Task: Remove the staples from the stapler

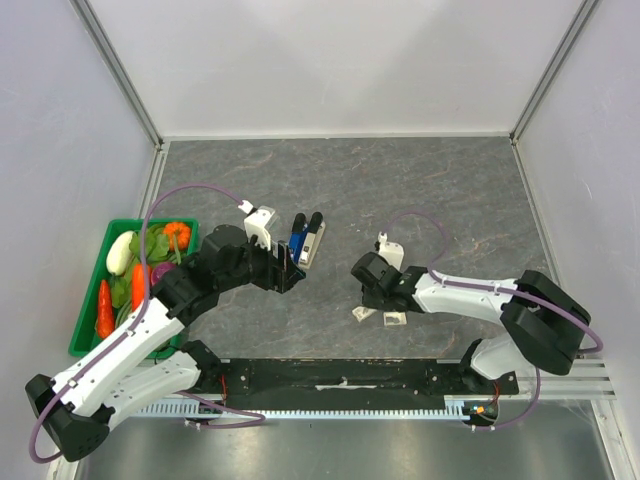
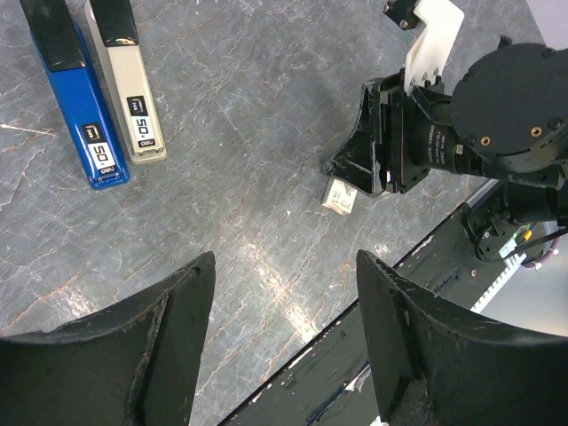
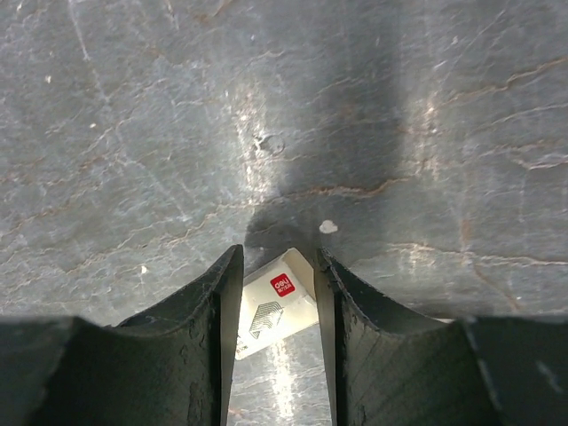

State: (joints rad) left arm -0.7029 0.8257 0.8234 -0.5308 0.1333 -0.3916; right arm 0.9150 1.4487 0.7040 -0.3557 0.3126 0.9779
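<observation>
On the grey marbled table [image 1: 400, 190], near its middle, you have two staplers lying flat and parallel: a blue stapler [image 2: 84, 115] and a grey stapler [image 2: 129, 98]. They lie side by side. Both have black tops and both are closed.

Left arm: your left gripper [image 2: 284, 266] hovers over the table just on the near side of the pair. Its jaws are spread wide with nothing between them, and it touches neither stapler.

Right arm: your right gripper [image 3: 278, 251] points down at the table, well apart from the staplers. Its fingers [image 3: 213, 337] stand close together, straddling a small white box [image 3: 271, 306] with a red logo.
- Right wrist view: the box fills the gap from one finger to the other. You cannot tell from this whether the pads press on it or merely flank it.
- Left wrist view: the same box shows at table level under the gripper tip.
- Top view: a second small white piece [image 1: 395, 318] lies just beside the box, too small to identify.

Left edge of table: a green bin [image 1: 82, 325] holds toy vegetables, well apart from the staplers.
</observation>
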